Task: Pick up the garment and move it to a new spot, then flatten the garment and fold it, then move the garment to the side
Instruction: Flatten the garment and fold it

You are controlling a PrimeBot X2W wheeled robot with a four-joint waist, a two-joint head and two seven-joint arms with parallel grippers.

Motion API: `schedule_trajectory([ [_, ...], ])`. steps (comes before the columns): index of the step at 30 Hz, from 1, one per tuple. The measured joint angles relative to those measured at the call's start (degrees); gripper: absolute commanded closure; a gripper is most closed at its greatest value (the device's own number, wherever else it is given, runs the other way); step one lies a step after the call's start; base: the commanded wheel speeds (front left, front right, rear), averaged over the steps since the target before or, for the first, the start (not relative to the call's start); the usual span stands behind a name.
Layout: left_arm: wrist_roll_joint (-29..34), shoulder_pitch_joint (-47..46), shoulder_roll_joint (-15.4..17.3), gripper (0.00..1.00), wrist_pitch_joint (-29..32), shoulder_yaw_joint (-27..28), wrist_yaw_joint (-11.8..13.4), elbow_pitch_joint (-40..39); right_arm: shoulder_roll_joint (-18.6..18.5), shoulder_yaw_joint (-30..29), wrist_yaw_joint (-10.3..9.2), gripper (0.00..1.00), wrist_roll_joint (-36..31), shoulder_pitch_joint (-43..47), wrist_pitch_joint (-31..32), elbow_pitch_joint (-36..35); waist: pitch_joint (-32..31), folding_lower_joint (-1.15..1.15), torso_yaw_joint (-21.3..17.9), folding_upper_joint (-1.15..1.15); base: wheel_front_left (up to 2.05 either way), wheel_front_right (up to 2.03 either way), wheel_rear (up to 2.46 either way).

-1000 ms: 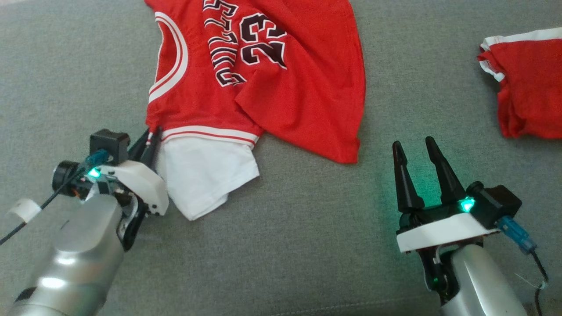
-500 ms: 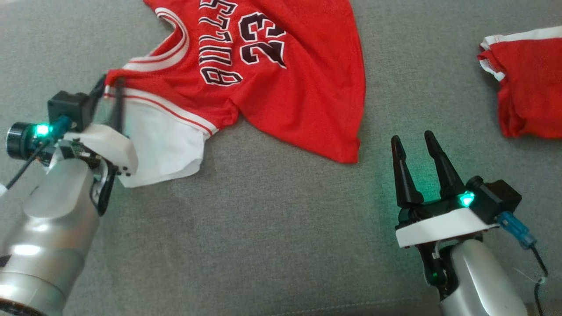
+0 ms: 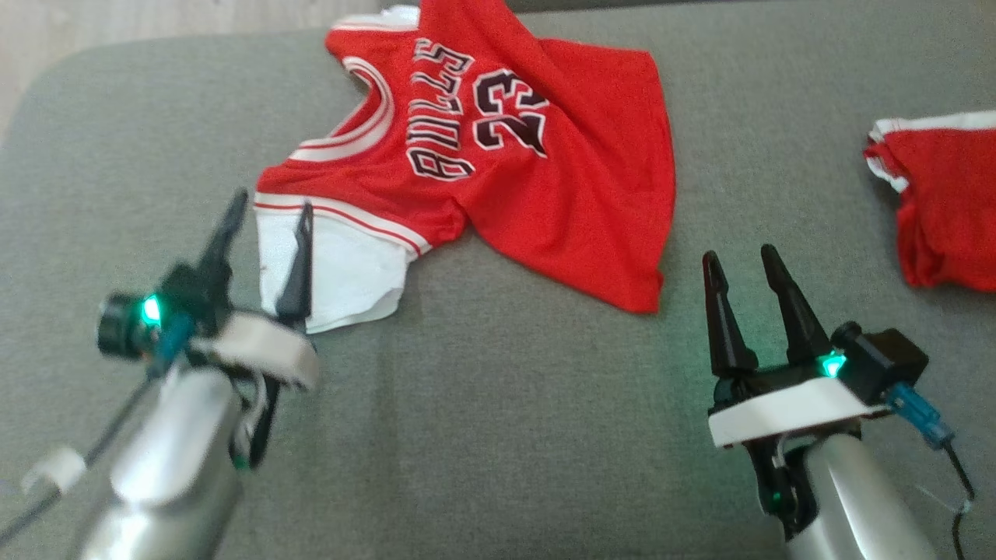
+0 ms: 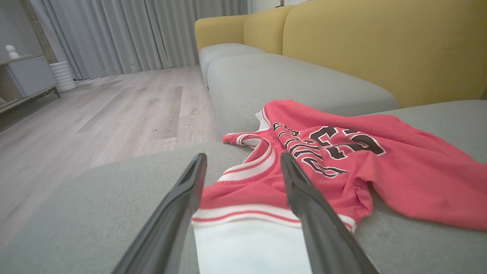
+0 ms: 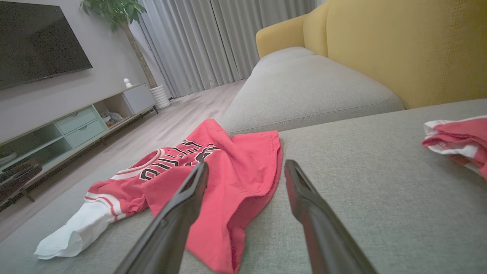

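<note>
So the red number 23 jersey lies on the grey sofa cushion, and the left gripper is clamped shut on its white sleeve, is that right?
Not quite: the left gripper is open, its two fingers standing apart by the white sleeve, as the left wrist view shows. The red number 23 jersey does lie on the grey sofa cushion.

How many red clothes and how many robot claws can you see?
Red clothes: 2, the red basketball jersey with white sleeve and the crumpled red-and-white fabric garment.
Robot grippers: 2, the left gripper and the right gripper, both with jaws open.
Total: 4.
</note>
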Motion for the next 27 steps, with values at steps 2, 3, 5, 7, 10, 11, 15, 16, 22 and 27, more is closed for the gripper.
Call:
schedule_trajectory([
  [2, 1.05, 4.42, -0.20, 0.00, -0.08, 1.07, 0.90, -3.88, 0.00, -0.09, 0.00, 0.00, 0.00, 0.68, 0.00, 0.18, -1.16, 0.00, 0.74, 0.00, 0.00, 0.00, 0.00],
  [3, 1.44, 6.45, -0.27, 0.00, -0.15, 1.21, 0.96, -5.41, 0.00, -0.10, 0.00, 0.00, 0.00, 1.18, 0.00, 0.32, -1.71, -0.01, 1.11, 0.00, 0.00, 0.00, 0.00],
  [5, 2.34, 11.58, -1.10, 0.00, -0.15, 1.65, 1.91, -9.43, 0.01, -0.07, 0.00, 0.00, 0.00, 2.31, 0.00, 0.59, -3.07, -0.01, 2.15, 0.00, 0.00, 0.00, 0.00],
  [7, 2.83, 14.00, -1.57, 0.00, -0.15, 1.93, 1.97, -11.39, 0.00, -0.09, 0.00, 0.00, 0.00, 2.41, 0.00, 0.59, -3.70, -0.01, 2.68, 0.00, 0.00, 0.00, 0.00],
  [10, 2.85, 16.25, -1.92, 0.00, -0.15, 2.44, 2.43, -12.66, 0.00, -0.03, 0.00, 0.00, 0.01, 2.42, 0.00, 0.59, -4.18, -0.01, 3.20, 0.00, 0.00, 0.00, 0.00],
  [11, 2.85, 16.25, -1.92, 0.00, -0.15, 2.44, 2.43, -12.66, 0.00, -0.03, 0.00, 0.00, 0.01, 2.42, 0.00, 0.59, -4.18, -0.01, 3.20, 0.00, 0.00, 0.00, 0.00],
  [15, 3.27, 16.72, -1.93, 0.00, -0.15, 2.64, 2.37, -12.60, 0.00, 0.62, 0.00, 0.00, 0.11, 2.45, 0.00, 0.57, -3.93, 0.00, 3.16, 0.00, 0.00, 0.00, 0.00],
  [16, 3.26, 16.64, -1.94, 0.00, -0.10, 2.61, 2.30, -12.27, 0.00, 0.63, 0.00, 0.00, 0.11, 2.45, 0.00, 0.56, -3.76, 0.00, 3.10, 0.00, 0.00, 0.00, 0.00],
  [22, 3.16, 14.38, -2.01, 0.00, 3.76, 2.12, 1.35, -7.10, 0.00, 0.73, 0.00, 0.00, 0.09, 2.43, 0.00, 0.46, -2.01, 0.01, 2.33, 0.00, 0.00, 0.00, 0.00],
  [27, 2.89, 11.02, -2.03, 0.00, 5.45, 2.74, 1.97, -1.34, 0.00, 0.63, 0.00, 0.00, 0.09, 2.18, 0.00, 0.11, 0.07, 0.01, 1.22, 0.00, 0.00, 0.00, 0.00],
])
